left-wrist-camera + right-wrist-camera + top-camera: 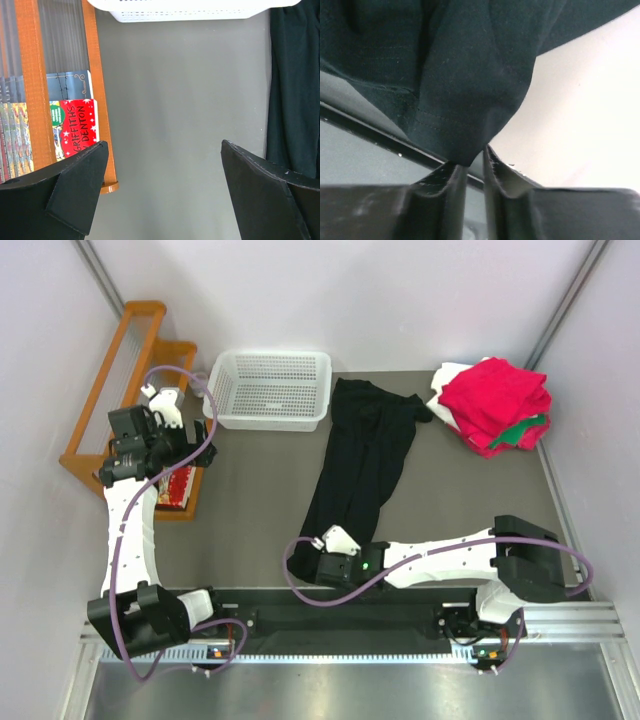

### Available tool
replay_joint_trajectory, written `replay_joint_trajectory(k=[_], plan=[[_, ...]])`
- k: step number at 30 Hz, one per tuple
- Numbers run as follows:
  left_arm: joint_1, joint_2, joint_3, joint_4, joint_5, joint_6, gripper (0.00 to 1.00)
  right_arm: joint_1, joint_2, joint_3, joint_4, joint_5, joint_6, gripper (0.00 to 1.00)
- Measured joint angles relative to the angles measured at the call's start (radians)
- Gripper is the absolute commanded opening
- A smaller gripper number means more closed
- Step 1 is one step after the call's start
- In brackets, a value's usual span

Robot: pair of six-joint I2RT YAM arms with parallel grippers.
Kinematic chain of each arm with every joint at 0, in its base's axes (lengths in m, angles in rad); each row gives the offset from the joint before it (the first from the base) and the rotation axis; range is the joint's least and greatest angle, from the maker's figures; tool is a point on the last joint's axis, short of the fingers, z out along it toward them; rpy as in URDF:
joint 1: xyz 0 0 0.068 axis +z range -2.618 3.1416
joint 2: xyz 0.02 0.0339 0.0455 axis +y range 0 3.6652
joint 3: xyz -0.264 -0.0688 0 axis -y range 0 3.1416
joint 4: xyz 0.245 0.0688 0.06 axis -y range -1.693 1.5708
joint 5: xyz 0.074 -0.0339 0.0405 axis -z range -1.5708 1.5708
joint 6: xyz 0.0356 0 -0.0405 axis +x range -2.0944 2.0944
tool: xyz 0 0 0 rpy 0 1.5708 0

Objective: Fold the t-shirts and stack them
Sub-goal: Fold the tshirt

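Grey table [250, 490] overhead; right pincer [472, 159] clamped on black t-shirt [465, 75], plain only wrist-side; left pincer [163, 145] spread wide.

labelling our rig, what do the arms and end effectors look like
The left arm and right arm are white links with black joints and looping purple cables. The left end effector and right end effector have black wedge-shaped fingers.

Matt cloth t-shirt [365, 465], perforated plastic basket [268, 421], wooden rack [143, 309].
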Motion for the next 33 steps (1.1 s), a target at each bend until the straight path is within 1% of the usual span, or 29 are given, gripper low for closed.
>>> replay_joint_trajectory(k=[1, 3, 5, 7, 10, 13, 17, 21, 26, 33], plan=[[0.000, 0.000, 0.000, 0.000, 0.000, 0.000, 0.99, 0.000, 0.000, 0.000, 0.000, 0.003, 0.009, 0.00], [0.000, 0.000, 0.000, 0.000, 0.001, 0.000, 0.99, 0.000, 0.000, 0.000, -0.008, 0.010, 0.040, 0.00], [0.000, 0.000, 0.000, 0.000, 0.001, 0.000, 0.99, 0.000, 0.013, 0.014, -0.050, 0.029, 0.071, 0.00], [0.000, 0.001, 0.003, -0.004, 0.002, 0.000, 0.99, 0.000, 0.046, 0.063, -0.123, 0.065, 0.106, 0.00], [0.000, 0.001, 0.014, -0.014, 0.007, 0.000, 0.99, -0.011, 0.076, 0.176, -0.257, 0.136, 0.142, 0.00], [0.000, 0.001, 0.025, -0.021, 0.017, 0.000, 0.99, -0.050, 0.057, 0.286, -0.330, 0.171, 0.136, 0.00], [0.000, 0.001, 0.032, -0.028, 0.026, 0.000, 0.99, -0.146, -0.032, 0.367, -0.345, 0.175, 0.095, 0.00], [0.000, 0.001, 0.033, -0.042, 0.027, 0.000, 0.99, -0.182, -0.097, 0.381, -0.370, 0.175, 0.066, 0.00], [0.000, 0.001, 0.044, -0.051, 0.031, 0.000, 0.99, -0.178, -0.101, 0.367, -0.369, 0.123, 0.043, 0.00], [0.000, 0.001, 0.049, -0.051, 0.031, 0.000, 0.99, -0.178, -0.122, 0.333, -0.380, 0.092, 0.048, 0.00]])
